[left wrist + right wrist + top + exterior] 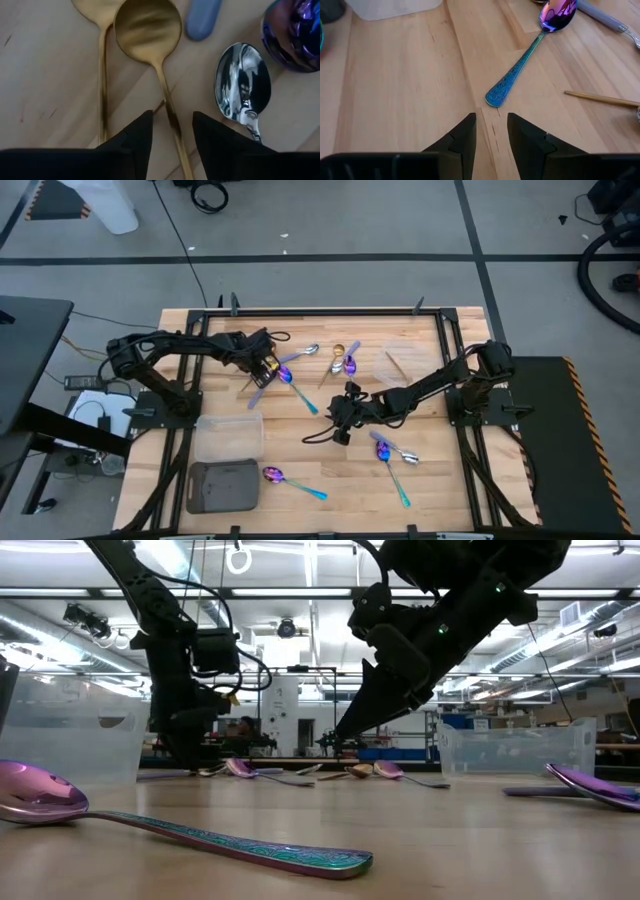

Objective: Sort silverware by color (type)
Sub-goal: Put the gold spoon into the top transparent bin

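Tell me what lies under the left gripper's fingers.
Under the left gripper, a gold spoon's handle runs between the open fingers, on bare wooden table. A second gold spoon and silver spoon flank it. The handles' ends are hidden.

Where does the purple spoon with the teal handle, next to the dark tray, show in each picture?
High view: spoon at the table's front, beside the dark tray.
Low view: large, in the foreground.
Left wrist view: absent.
Right wrist view: cannot tell.
Shared landmark: clear tray.
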`<state>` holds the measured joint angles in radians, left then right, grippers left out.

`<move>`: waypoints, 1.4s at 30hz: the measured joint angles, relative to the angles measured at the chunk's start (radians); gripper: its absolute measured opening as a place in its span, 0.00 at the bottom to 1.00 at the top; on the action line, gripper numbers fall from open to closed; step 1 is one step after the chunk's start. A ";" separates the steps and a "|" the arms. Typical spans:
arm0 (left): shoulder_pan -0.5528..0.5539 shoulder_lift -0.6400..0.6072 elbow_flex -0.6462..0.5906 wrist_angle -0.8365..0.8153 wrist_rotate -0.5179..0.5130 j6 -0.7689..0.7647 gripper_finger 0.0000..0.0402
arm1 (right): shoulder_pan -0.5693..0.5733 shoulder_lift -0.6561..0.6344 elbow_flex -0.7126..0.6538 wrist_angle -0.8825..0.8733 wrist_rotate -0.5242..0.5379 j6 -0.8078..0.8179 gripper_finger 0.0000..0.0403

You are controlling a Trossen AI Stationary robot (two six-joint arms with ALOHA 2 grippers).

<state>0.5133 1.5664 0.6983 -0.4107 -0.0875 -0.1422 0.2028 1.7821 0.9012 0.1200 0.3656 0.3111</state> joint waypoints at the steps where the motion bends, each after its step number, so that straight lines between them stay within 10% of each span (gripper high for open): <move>1: 0.000 0.000 0.000 0.001 0.000 0.000 0.34 | 0.000 0.000 0.000 0.000 0.000 0.000 0.30; 13: 0.000 0.003 -0.002 0.000 -0.005 0.012 0.04 | 0.006 0.000 0.000 0.000 0.000 0.001 0.30; 42: -0.150 -0.062 0.271 -0.307 -0.109 0.117 0.03 | 0.024 -0.003 0.000 -0.046 0.004 -0.042 0.29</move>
<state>0.3631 1.5040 0.9689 -0.7176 -0.1969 -0.0256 0.2272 1.7787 0.9016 0.0737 0.3699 0.2691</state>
